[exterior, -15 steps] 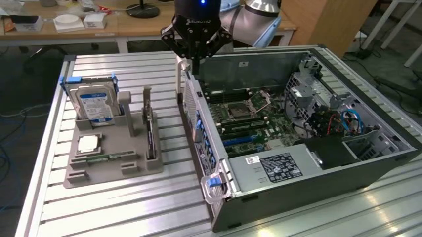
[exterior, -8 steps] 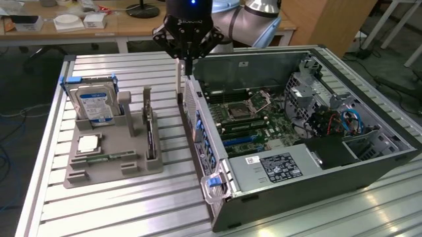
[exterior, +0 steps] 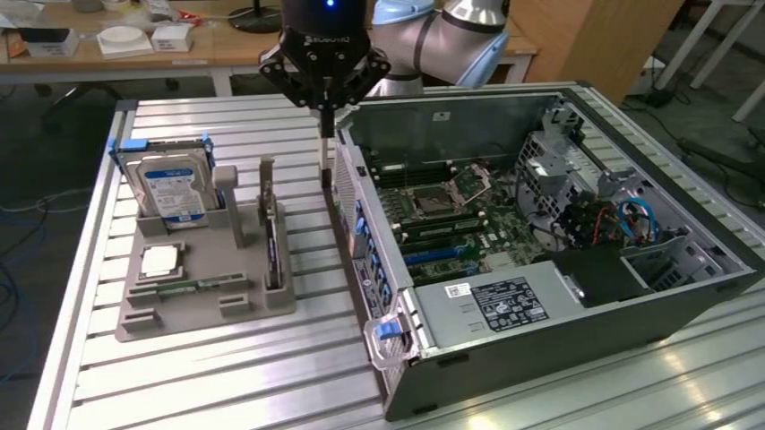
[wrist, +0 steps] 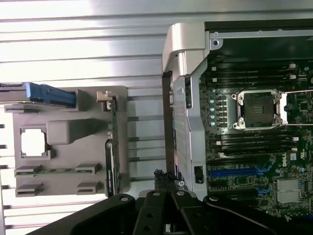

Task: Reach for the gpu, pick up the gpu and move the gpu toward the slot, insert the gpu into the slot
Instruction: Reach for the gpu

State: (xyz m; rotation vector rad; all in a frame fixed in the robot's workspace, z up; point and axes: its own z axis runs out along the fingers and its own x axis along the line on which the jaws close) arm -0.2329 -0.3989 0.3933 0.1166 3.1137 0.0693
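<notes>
The gpu [exterior: 272, 244] stands on edge in a groove of the grey holder [exterior: 203, 309], black face and green board edge showing; in the wrist view the gpu [wrist: 112, 147] has its pale bracket at one end. My gripper [exterior: 326, 120] hangs shut with nothing in it over the gap between the holder and the open computer case [exterior: 574, 313], close to the case's wall and apart from the gpu. My gripper [wrist: 168, 81] appears as a broad black shape at the bottom of the wrist view. The blue slot [exterior: 436, 255] lies on the green motherboard; the slot [wrist: 234, 171] is bare.
A silver hard drive [exterior: 174, 184] with a blue-white label stands at the holder's far end, a processor chip [exterior: 161, 260] and a memory stick [exterior: 192, 288] lie in it. The case's perforated wall [exterior: 358, 242] separates holder and motherboard. A cluttered desk [exterior: 132, 40] stands behind.
</notes>
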